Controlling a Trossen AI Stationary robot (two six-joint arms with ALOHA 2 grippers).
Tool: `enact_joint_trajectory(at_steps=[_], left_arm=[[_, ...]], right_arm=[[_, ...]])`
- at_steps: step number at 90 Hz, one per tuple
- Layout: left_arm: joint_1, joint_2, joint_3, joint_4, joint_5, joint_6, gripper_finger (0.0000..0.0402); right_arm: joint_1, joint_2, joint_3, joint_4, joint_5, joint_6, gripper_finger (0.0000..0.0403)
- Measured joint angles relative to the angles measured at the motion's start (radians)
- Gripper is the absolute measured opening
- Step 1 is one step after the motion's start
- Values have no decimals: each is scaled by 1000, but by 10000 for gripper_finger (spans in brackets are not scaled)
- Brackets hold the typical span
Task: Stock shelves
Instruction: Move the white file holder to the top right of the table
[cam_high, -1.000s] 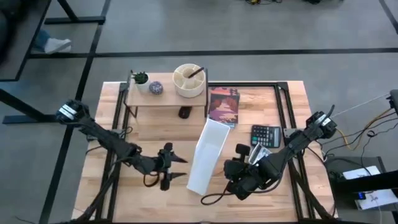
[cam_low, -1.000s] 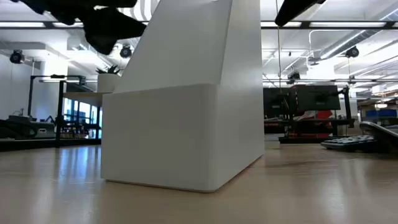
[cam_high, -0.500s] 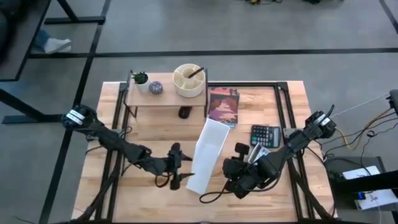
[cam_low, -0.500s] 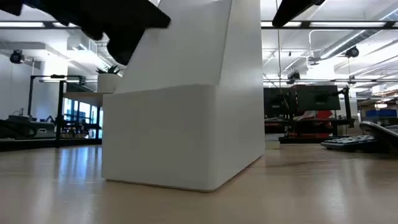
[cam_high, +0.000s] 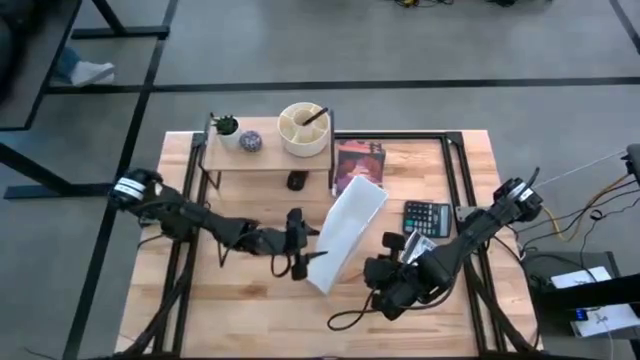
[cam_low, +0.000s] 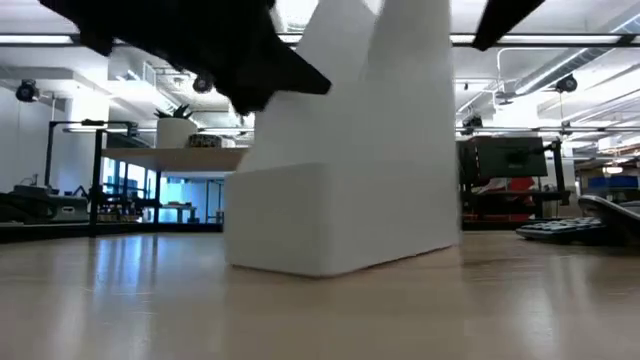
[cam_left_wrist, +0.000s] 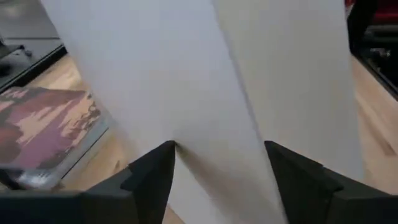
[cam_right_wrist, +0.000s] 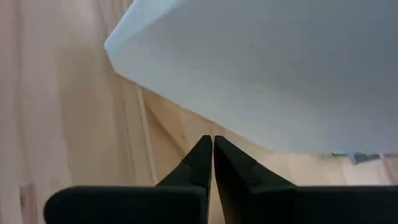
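The shelves (cam_high: 265, 155) stand at the table's far left on thin black legs and also show in the low view (cam_low: 190, 155). A white angled file holder (cam_high: 350, 230) (cam_low: 350, 180) stands on the table's middle, slanting from near left to far right. My left gripper (cam_high: 308, 247) (cam_left_wrist: 217, 155) is open, level, at the holder's left wall. My right gripper (cam_high: 383, 270) (cam_right_wrist: 212, 140) is shut, low by the holder's near right side (cam_right_wrist: 280, 68). My left gripper meets the holder's long left wall (cam_left_wrist: 205, 124) with both open fingertips (cam_left_wrist: 158, 165), coming level from the table's left. It pushes the wall and does not pinch it. The holder stands on the table by its base. Whether my right gripper touches the holder, I cannot tell.
On the shelves stand a small potted plant (cam_high: 227, 128) and a round cream organizer (cam_high: 304, 128). A small black object (cam_high: 296, 181) lies under the shelf's edge. A book (cam_high: 360, 168) lies at the holder's far end and a calculator (cam_high: 428, 217) right of the holder. Bare wood shows at the near left.
My left gripper has moved toward the table's right edge, reached the file holder and pushed it. The holder has turned about and slid toward the right and far side, its far end now nearer the book. My right gripper has kept still.
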Motion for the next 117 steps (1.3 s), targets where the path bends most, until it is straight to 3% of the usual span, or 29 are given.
enact_joint_trajectory(at_steps=[9,30,46,63,79,117], left_arm=[[39,53,6,80,42,21,213],[86,184,145,85,78,92,199],[103,262,272,28,101,143,189],[165,303,375,-60,104,158,177],[201,290,409,-159,103,175,166],[158,166,401,-299,92,184,135]], right_arm=[[6,-14,0,-46,2,59,0],[8,-18,-3,-199,7,221,0],[-18,-13,-13,-359,17,358,0],[-63,-13,-14,-486,98,400,0],[-119,-13,-35,-488,94,380,0],[-135,-13,-163,-366,-2,361,0]])
